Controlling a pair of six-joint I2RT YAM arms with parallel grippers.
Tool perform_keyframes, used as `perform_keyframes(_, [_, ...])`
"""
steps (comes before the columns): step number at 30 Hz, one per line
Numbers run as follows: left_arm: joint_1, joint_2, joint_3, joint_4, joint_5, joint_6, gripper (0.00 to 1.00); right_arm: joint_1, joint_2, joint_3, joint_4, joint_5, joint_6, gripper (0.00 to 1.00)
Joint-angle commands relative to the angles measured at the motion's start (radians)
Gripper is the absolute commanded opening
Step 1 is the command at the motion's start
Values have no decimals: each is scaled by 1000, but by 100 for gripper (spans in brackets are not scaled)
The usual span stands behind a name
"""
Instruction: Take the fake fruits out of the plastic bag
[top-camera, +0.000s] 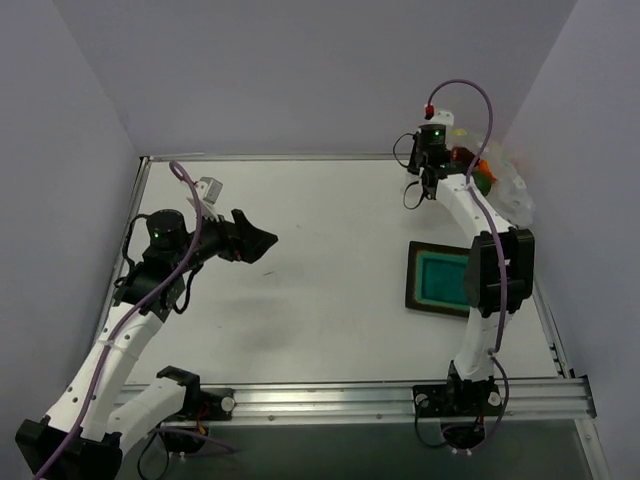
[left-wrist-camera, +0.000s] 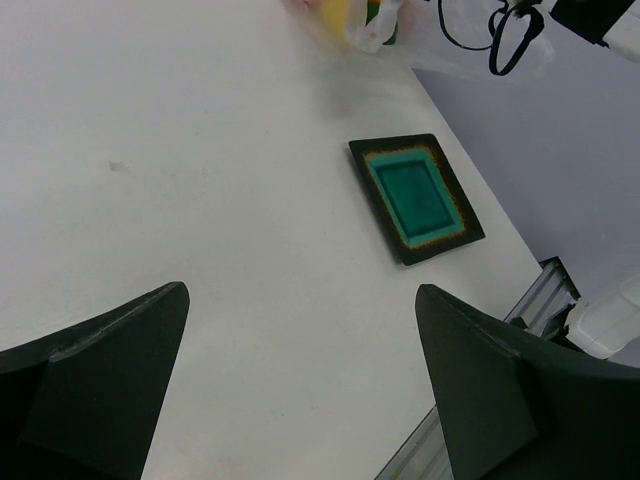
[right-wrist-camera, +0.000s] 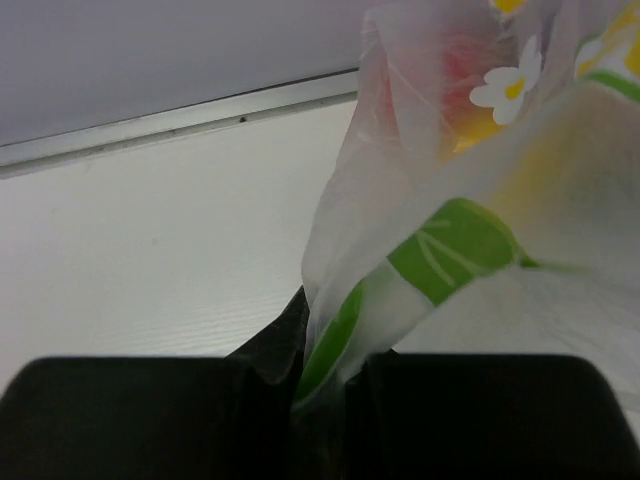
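The plastic bag lies at the table's far right corner, whitish film printed with green stripes and flowers. Red, orange and green fake fruits show through it. My right gripper is shut on a fold of the bag, pinched between both black fingers. In the right wrist view a red and yellow fruit glows through the film. My left gripper is open and empty, raised above the left middle of the table, far from the bag. The left wrist view shows the bag at its top edge.
A dark square tray with teal inside sits right of centre, below the bag; it also shows in the left wrist view. Grey walls close in the back and sides. A metal rail runs along the near edge.
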Motion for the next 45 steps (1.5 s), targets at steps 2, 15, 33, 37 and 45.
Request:
perform_keyframes(2, [-4,68,-3,168,95,-127,96,145,-173,-59,26,-29,-38,0])
perform_keyframes(15, [-421,388,194,315,-244,-46,94,97,-416,-242,44,-153,107,1])
perform_keyframes(33, [-474,1049,857,270,-350,235,94,25,-296,-156,47,-394,189,31])
perform_keyframes(37, [-472,1169,1001,228,-392,287,94,19,-330,-163,48,-417,226,47])
perform_keyframes(45, [-457,1355,1244,204,-440,276,94,16,-594,-320,49,-344,261,78])
